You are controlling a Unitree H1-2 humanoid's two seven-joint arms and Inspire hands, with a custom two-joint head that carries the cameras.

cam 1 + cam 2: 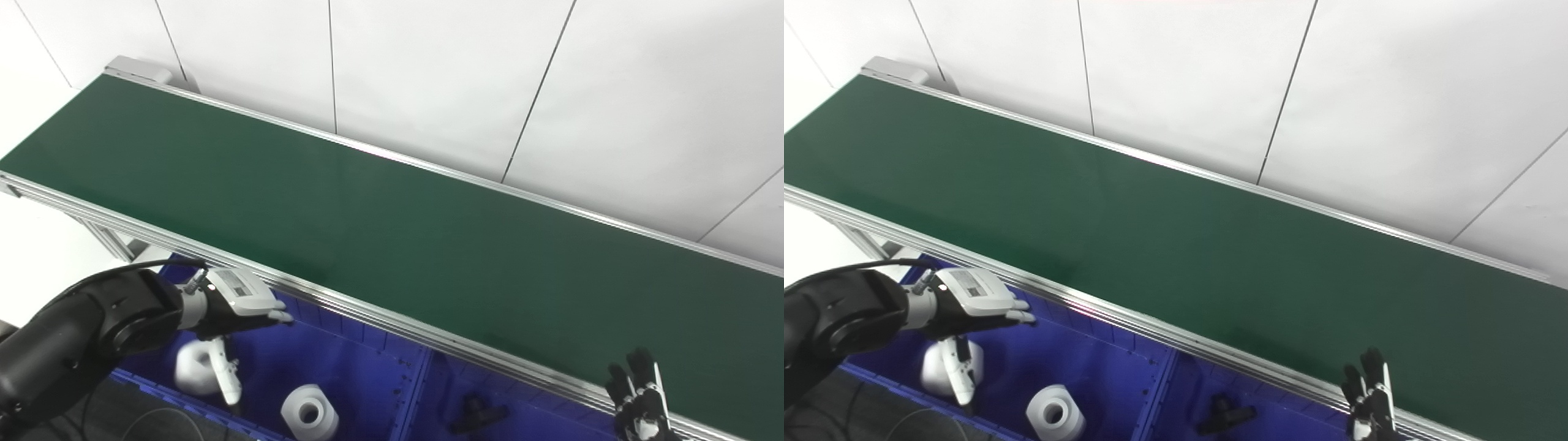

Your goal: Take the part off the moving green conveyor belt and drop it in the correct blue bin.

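Observation:
The green conveyor belt (367, 214) runs from far left to near right, and no part shows on it. My left hand (239, 300) hovers over the left blue bin (349, 361) with its fingers stretched out and its thumb hanging down. A white rounded part (193, 367) sits in the bin just below that hand, beside the thumb. I cannot tell if they touch. A white ring-shaped part (309, 413) lies further right in the same bin. My right hand (640, 401) is at the belt's near edge, bottom right, fingers up, apart and empty.
A second blue bin (539, 413) sits right of a divider and holds a black part (474, 415). An aluminium rail (380, 318) edges the belt above the bins. White wall panels stand behind the belt.

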